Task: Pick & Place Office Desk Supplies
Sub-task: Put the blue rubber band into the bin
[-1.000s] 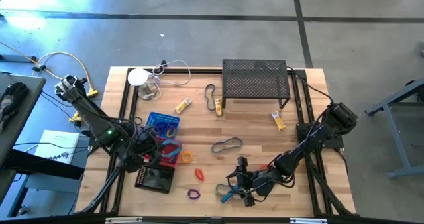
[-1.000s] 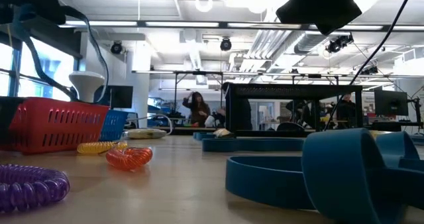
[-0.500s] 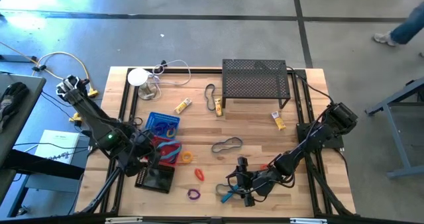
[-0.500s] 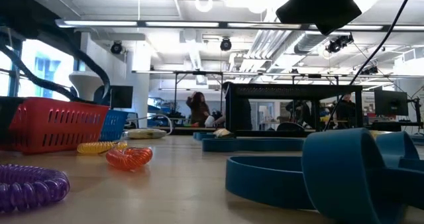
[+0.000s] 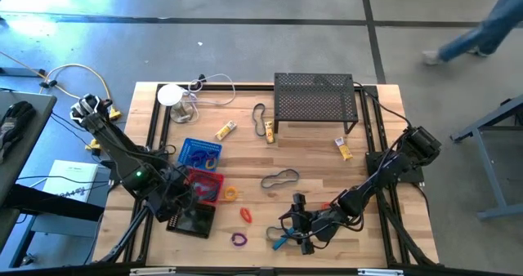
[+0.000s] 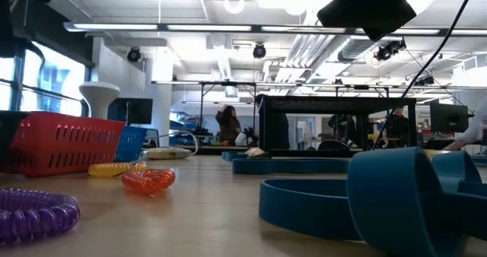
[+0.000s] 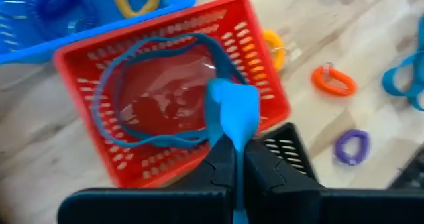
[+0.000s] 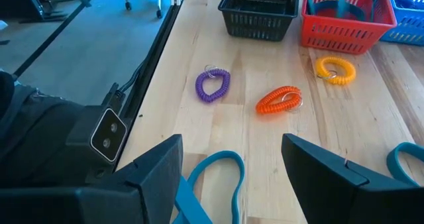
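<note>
My left gripper (image 7: 235,174) is shut on a blue elastic loop (image 7: 159,98) above the red basket (image 7: 265,71); in the high view it is over that basket (image 5: 214,178). My right gripper (image 8: 232,164) is open and held well above the table near its near edge (image 5: 298,223), and another blue loop (image 8: 212,174) lies on the wood below its fingers. A purple ring (image 5: 238,240), an orange ring (image 5: 245,215) and a yellow ring (image 5: 230,193) lie loose on the table. A blue loop (image 5: 279,177) and short yellow tubes (image 5: 225,130) lie farther back. My left gripper pinches one end of the blue loop (image 7: 232,121) between its two fingers, coming from above. That end stands up bunched at the fingertips. The remainder of the loop (image 7: 116,85) lies slack inside the red basket.
A blue basket (image 5: 200,152) stands behind the red one and a black basket (image 5: 189,219) in front of it. The black mesh shelf (image 5: 315,100) and a white round device with cable (image 5: 170,95) stand at the far edge. A person walks past beyond the table's far right.
My left arm has shifted a little toward the table's near edge, still shut on the blue loop over the red basket. My right gripper has kept still.
</note>
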